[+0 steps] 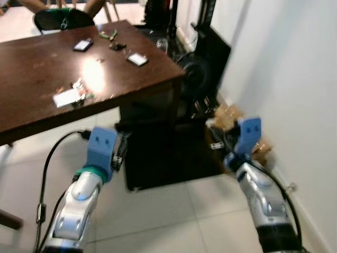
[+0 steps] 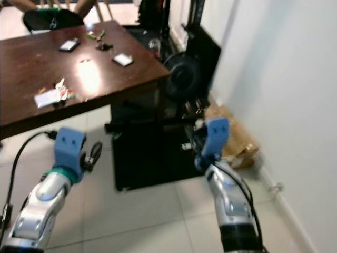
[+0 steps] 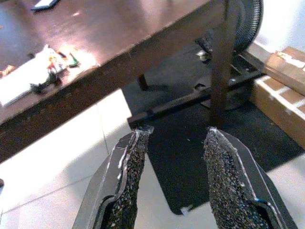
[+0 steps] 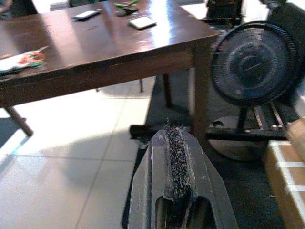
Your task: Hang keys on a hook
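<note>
Facing the table (image 1: 31, 79): both grippers raised over the floor, empty.
Left gripper (image 3: 174, 143) fingers spread; right gripper (image 4: 174, 138) fingers pressed together. Keys (image 1: 80, 95) lie on the table near its front edge. Right wrist view adds the fan (image 4: 252, 64).

From my seat, the small clutter (image 1: 71, 96) on the table (image 1: 31, 74), at about ten o'clock in the head views, is too blurred to name; I can't tell if keys are in it. The chair (image 1: 62, 18) at eleven o'clock is cut off by the top edge. The table corner covers part of the fan (image 4: 252, 64). The cardboard box (image 3: 281, 90) runs off the left wrist picture's edge.
</note>
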